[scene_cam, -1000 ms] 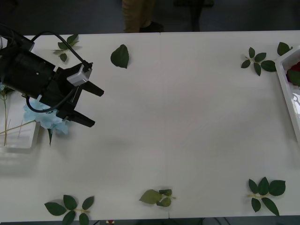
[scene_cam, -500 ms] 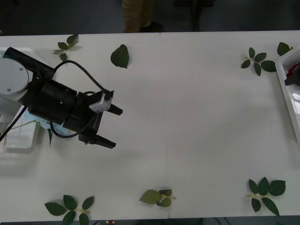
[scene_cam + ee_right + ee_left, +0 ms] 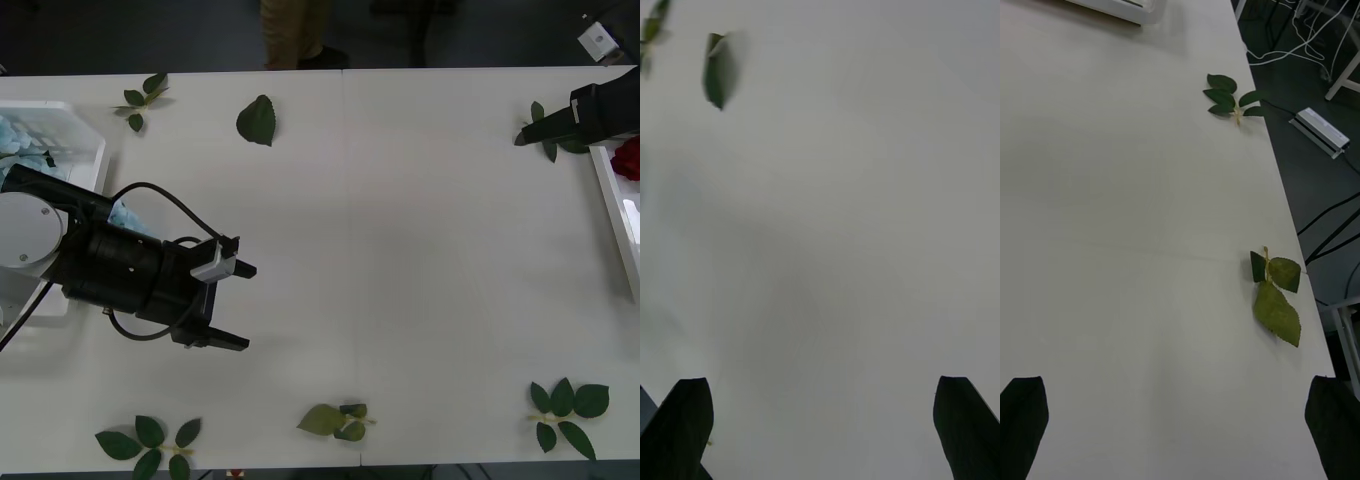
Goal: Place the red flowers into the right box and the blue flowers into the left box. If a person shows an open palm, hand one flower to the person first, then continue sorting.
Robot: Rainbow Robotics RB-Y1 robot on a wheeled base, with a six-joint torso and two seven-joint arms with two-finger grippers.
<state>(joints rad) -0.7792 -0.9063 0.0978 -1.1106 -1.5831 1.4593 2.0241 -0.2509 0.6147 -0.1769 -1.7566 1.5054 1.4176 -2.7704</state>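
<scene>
The left gripper (image 3: 240, 306) hangs released over the table (image 3: 400, 230), jaws spread, holding nothing. The blue flowers (image 3: 30, 140) lie behind it in the left box (image 3: 88, 150). The right gripper (image 3: 525, 135), also spread, hovers beside the right box (image 3: 612, 200), where red flowers (image 3: 628, 158) lie. No writing is readable.

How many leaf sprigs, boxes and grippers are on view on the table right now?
Leaf sprigs: 6, one a lone leaf
Boxes: 2, left box and right box
Grippers: 2, left gripper and right gripper, both open
Total: 10
</scene>
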